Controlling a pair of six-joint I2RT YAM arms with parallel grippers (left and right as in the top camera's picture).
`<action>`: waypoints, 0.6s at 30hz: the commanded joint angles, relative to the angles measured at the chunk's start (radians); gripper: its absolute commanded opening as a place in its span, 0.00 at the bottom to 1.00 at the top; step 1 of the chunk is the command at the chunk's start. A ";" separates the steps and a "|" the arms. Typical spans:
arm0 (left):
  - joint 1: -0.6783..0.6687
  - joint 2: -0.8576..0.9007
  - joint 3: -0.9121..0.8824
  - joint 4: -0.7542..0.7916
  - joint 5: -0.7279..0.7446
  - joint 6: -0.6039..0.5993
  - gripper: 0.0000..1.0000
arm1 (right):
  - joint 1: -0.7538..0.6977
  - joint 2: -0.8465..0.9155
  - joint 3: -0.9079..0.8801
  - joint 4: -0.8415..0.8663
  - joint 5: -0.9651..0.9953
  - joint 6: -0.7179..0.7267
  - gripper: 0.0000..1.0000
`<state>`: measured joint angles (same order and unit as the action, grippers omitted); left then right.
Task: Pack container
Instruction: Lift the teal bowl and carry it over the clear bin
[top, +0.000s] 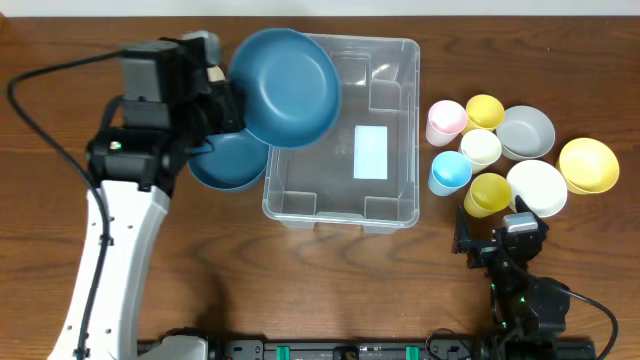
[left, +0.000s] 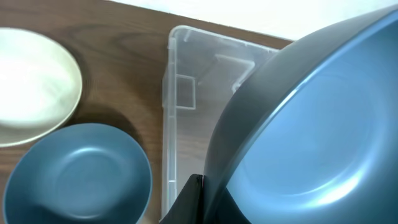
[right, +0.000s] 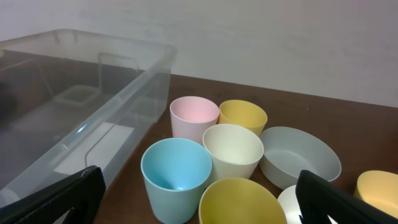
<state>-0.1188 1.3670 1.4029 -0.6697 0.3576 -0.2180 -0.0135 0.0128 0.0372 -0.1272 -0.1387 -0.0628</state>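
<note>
The container (top: 341, 213), a large clear plastic bin with a white label on its base, stands mid-table. My left gripper (top: 232, 100) is shut on the rim of a big dark blue bowl (top: 288, 86), holding it tilted above the container's far left corner. In the left wrist view the held bowl (left: 311, 124) fills the right side, pinched between the fingers (left: 194, 202), with the container (left: 186, 93) behind it. My right gripper (top: 497, 240) is open and holds nothing, near the front edge, right of the container (right: 81, 118).
A second blue bowl (top: 225, 162) lies on the table left of the container, and a cream bowl (left: 31, 87) lies beyond it. Right of the container cluster pink (top: 446, 121), yellow (top: 485, 110), cream (top: 481, 146) and light blue (top: 450, 172) cups, with grey (top: 526, 132), white (top: 538, 186) and yellow (top: 589, 164) bowls.
</note>
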 joint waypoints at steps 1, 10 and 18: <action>-0.047 0.008 0.023 0.018 -0.064 0.072 0.06 | 0.008 -0.003 -0.001 -0.004 0.000 -0.006 0.99; -0.138 0.122 0.023 0.080 -0.064 0.085 0.06 | 0.008 -0.003 -0.001 -0.004 0.000 -0.006 0.99; -0.169 0.229 0.101 0.102 -0.119 0.034 0.06 | 0.008 -0.003 -0.001 -0.004 0.000 -0.006 0.99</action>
<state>-0.2836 1.5818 1.4193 -0.5739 0.2596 -0.1638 -0.0135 0.0128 0.0372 -0.1276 -0.1387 -0.0628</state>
